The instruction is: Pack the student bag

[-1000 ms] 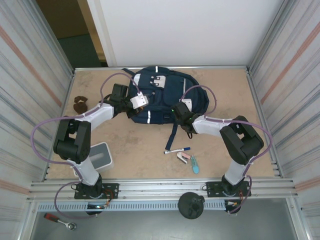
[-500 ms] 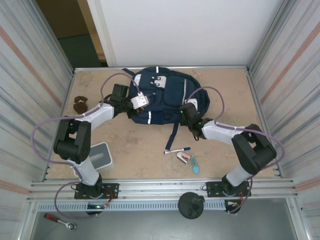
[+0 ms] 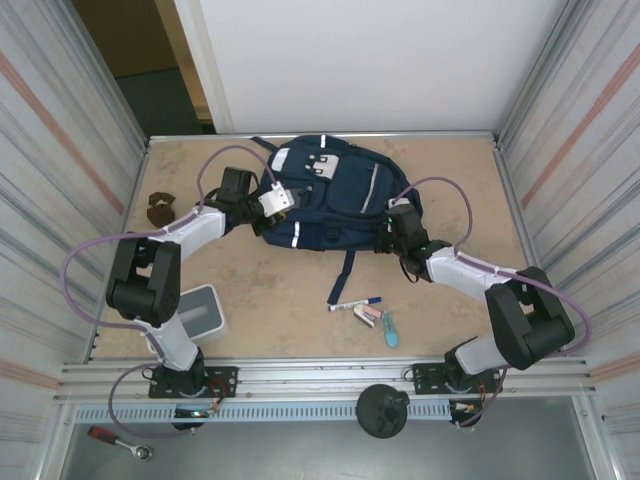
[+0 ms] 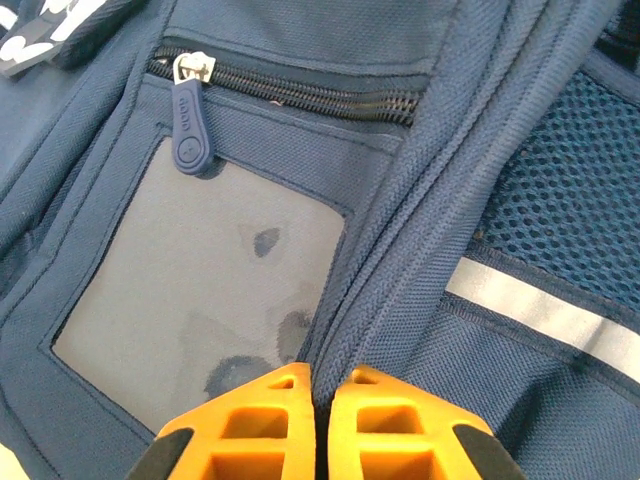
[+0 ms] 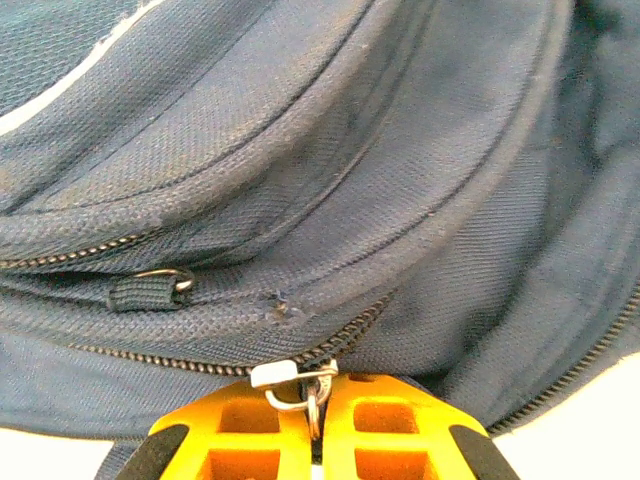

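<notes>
Student bag [image 3: 330,195] lies flat, front up, at the far-centre of the desk [image 3: 250,290], top end toward the right. One strap trails toward the near edge.

Left fingers [image 3: 285,203] are at the bag's left side. In the left wrist view they [image 4: 305,385] are pressed together w/ a raised seam of the bag running in btwn the tips, so pinched on the fabric. Just left of the seam is a grey window patch [image 4: 215,300], w/ a closed zip and a navy puller [image 4: 188,125] above it. Right of the seam: mesh and a reflective stripe [image 4: 545,315].

Right fingers [image 3: 392,222] are at the bag's right near corner. In the right wrist view they [image 5: 335,400] are clamped narrow on a zip pull [image 5: 300,385], a metal ring w/ a small white tab, at the end of a zip line. A 2nd slider w/ a fabric tab [image 5: 150,288] sits on the zip above, to the left.

Rest of desk: marker pen [image 3: 354,301], pink-white item [image 3: 368,314] and teal item [image 3: 388,328] grouped toward the near edge, right of centre, the pen touching the end of the bag's trailing strap. Brown lump [image 3: 159,208] is by the left edge. White-grey box [image 3: 200,310] sits nr the left arm's base at the near-left corner.
</notes>
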